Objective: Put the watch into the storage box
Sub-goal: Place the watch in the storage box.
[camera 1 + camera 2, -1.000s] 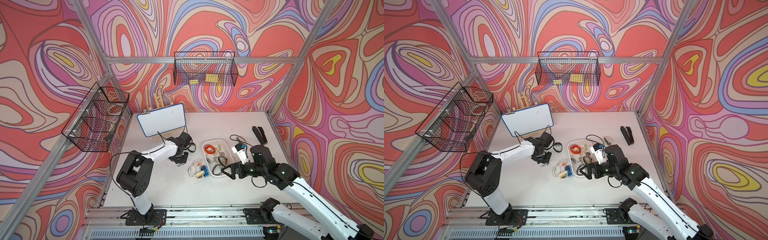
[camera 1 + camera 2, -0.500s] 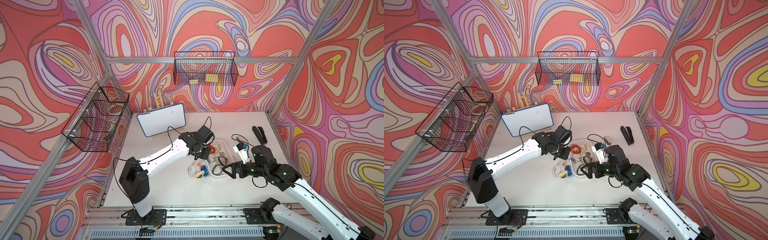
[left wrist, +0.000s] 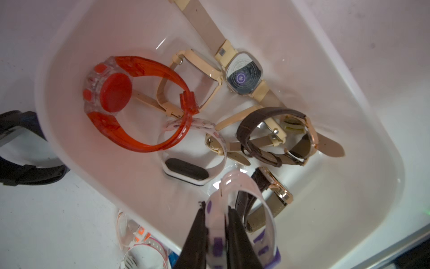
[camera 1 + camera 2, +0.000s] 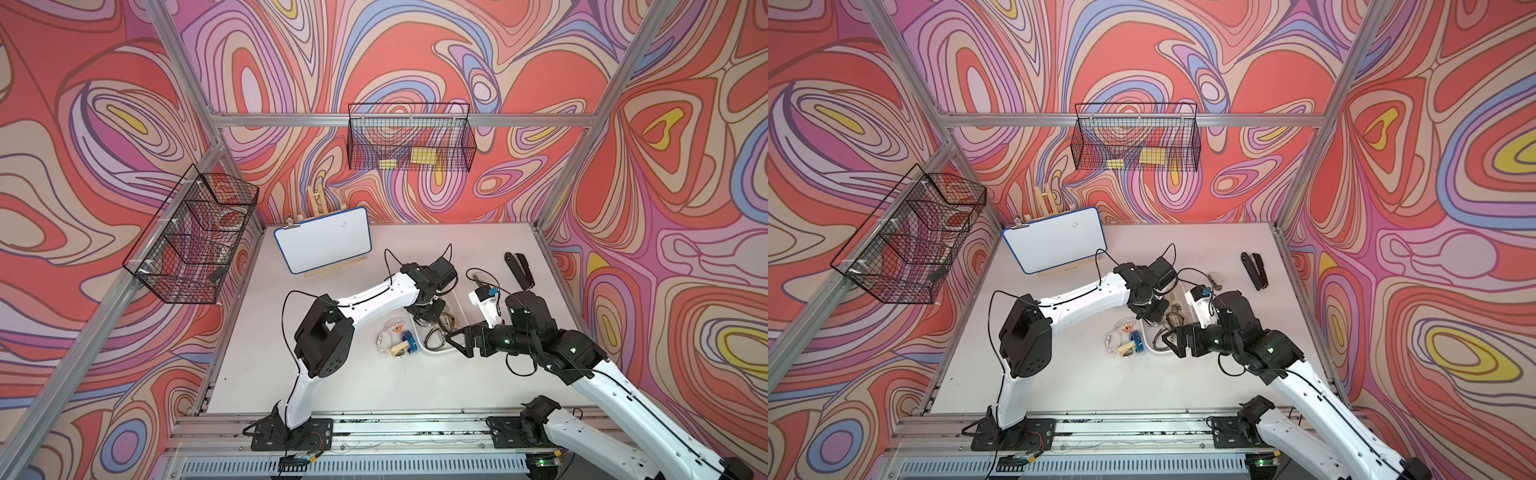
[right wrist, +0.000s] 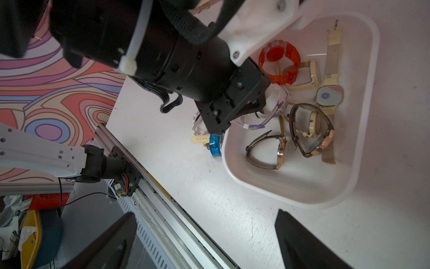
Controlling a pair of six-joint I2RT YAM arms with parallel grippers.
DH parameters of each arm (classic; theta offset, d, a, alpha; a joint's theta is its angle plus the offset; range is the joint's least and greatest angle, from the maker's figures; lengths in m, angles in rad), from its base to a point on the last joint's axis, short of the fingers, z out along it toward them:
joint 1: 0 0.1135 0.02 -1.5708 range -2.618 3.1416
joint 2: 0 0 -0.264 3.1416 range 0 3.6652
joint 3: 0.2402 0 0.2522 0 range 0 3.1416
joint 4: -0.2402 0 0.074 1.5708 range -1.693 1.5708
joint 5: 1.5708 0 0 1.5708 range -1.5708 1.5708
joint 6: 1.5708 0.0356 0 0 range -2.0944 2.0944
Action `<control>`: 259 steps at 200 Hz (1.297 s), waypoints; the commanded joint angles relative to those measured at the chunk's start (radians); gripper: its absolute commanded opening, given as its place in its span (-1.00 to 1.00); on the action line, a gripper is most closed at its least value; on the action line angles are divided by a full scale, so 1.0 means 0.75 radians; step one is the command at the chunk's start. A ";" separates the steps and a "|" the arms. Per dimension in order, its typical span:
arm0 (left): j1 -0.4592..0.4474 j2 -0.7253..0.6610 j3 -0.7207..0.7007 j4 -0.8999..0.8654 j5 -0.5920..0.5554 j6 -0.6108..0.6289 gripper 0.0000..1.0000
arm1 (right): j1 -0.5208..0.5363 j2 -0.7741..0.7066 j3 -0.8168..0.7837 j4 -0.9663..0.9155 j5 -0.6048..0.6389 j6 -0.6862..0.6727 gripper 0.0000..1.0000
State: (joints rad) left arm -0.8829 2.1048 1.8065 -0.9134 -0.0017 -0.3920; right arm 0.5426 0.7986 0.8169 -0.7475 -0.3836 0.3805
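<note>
Left wrist: left gripper [image 3: 216, 207] pinches translucent purple-marked watch [image 3: 244, 186] over smooth white storage box [image 3: 325, 209]; right gripper [image 5: 204, 213] gapes.

light: bright and even in both top views, dimmer in the right wrist view | shadows: soft and pale | glare: shiny streaks on the storage box [image 3: 325, 88] wall | blur: left gripper [image 3: 216, 207] fuzzy up close

One storage box [image 5: 302, 179], two baskets [image 4: 409, 139] [image 4: 191, 237] (wire)

Left arm [image 4: 374, 296], right arm [image 4: 623, 397]: white links, black joints. Black braided cable [image 5: 186, 21] and white zip tie [image 5: 135, 39] on left wrist. Right gripper [image 4: 456, 340] black, green LED [image 4: 504, 341] behind.
</note>
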 commanded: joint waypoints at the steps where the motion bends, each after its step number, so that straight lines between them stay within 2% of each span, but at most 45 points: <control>1: 0.002 0.044 0.040 -0.025 -0.073 0.031 -0.76 | -0.006 -0.011 -0.020 0.013 0.003 0.006 0.96; 50: 0.017 0.105 0.032 0.005 -0.144 0.028 -0.73 | -0.006 -0.010 -0.025 0.019 -0.002 0.008 0.96; 102: 0.027 0.153 0.040 0.012 -0.176 0.031 -0.44 | -0.006 -0.003 -0.026 0.021 -0.002 0.007 0.96; 125: 0.027 0.118 0.029 0.007 -0.181 0.023 -0.21 | -0.006 -0.004 -0.027 0.021 0.002 0.006 0.96; 173: 0.027 -0.017 0.034 -0.038 -0.193 0.010 0.02 | -0.006 0.007 -0.028 0.023 0.002 0.006 0.96; 216: 0.026 -0.181 0.002 -0.037 -0.210 -0.014 0.32 | -0.006 0.018 -0.021 0.024 -0.007 0.000 0.96; 237: 0.027 -0.353 -0.093 0.040 -0.184 -0.030 0.44 | -0.006 0.039 -0.008 0.036 -0.036 0.001 0.96; 259: 0.026 -0.646 -0.301 0.177 -0.151 -0.051 0.55 | -0.004 0.100 0.008 0.098 -0.079 0.025 0.97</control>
State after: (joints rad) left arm -0.8696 1.8198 1.6958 -0.8604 -0.1329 -0.4015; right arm 0.5426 0.8368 0.8097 -0.7383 -0.4015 0.3843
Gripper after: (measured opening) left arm 0.735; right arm 0.983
